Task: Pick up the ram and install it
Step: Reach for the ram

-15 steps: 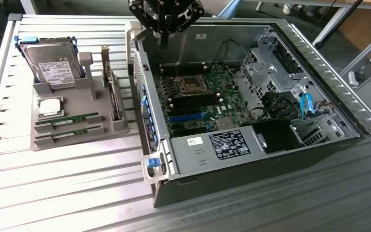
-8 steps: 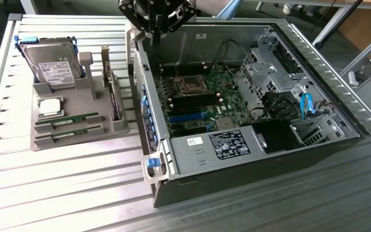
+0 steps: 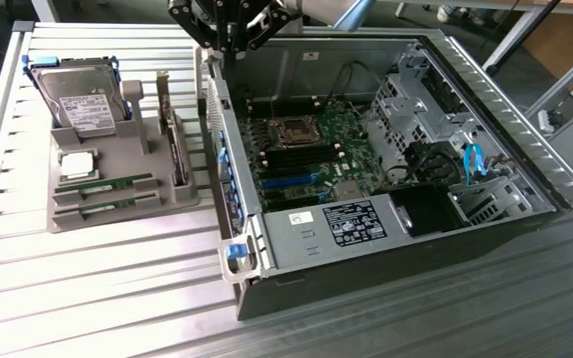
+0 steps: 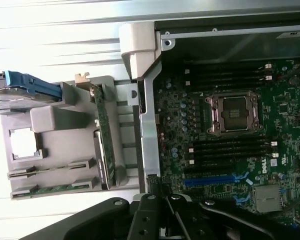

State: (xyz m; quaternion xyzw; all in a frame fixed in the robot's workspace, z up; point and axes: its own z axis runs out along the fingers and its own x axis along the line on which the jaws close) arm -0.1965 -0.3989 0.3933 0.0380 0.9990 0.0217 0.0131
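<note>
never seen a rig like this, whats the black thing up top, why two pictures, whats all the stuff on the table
The black thing is the gripper of a robot arm working on an open computer. One picture comes from a camera off the arm, the other from one on its wrist. On the slatted table lies the computer case, motherboard exposed. Beside it, on the exterior view's left, a grey holder carries a hard drive, a processor chip and two green ram sticks. Both sticks sit in the holder, so none is picked up yet; the gripper hangs above the case's wall nearest the holder.
</note>
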